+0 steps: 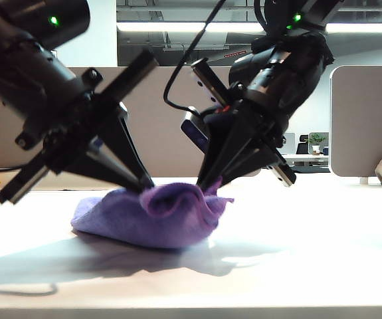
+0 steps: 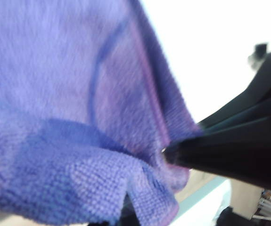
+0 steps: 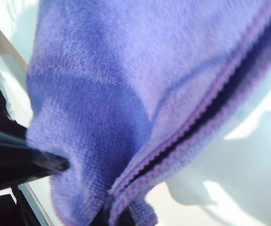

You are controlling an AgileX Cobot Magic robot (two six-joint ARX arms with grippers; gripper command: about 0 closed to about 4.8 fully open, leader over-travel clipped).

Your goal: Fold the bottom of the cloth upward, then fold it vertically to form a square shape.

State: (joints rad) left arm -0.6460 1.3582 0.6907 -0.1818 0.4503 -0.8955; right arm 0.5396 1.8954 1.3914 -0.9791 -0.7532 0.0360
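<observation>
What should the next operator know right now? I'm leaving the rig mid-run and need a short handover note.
Left gripper: shut on the cloth, pinching its upper edge, left of the middle of the table.
Right gripper: shut on the cloth, right beside the left one.
Cloth: bunched in a heap on the table, hem visible at the fingers.
Done: both grips taken.
Left: the cloth is already doubled, hem on hem; the vertical fold into a square appears still to do.

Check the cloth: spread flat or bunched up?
Bunched. The cloth sits in a rumpled heap on the table, its top pinched by the left pincer and right pincer, both shut on it.
</observation>
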